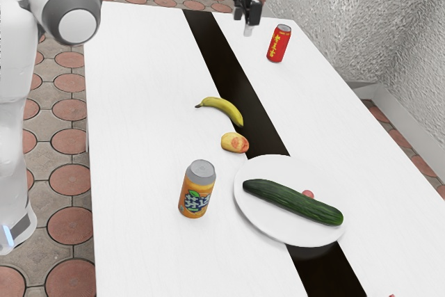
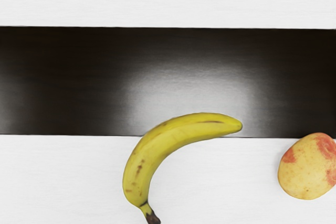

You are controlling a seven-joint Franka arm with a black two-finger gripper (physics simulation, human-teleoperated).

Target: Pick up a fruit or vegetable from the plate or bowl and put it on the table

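Cucumber [image 1: 292, 202] on the plate [image 1: 263, 215] | likely firm, weighty, slick | grab across its middle! | tool [image 1: 246, 24]: can't tell whether open or closed

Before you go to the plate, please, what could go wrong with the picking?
Lifting the cucumber might knock the small red thing that it partly hides in the exterior view. The orange can stands close beside the plate; a low swing could tip it. Setting down near the banana or the yellow-red fruit might bump them.
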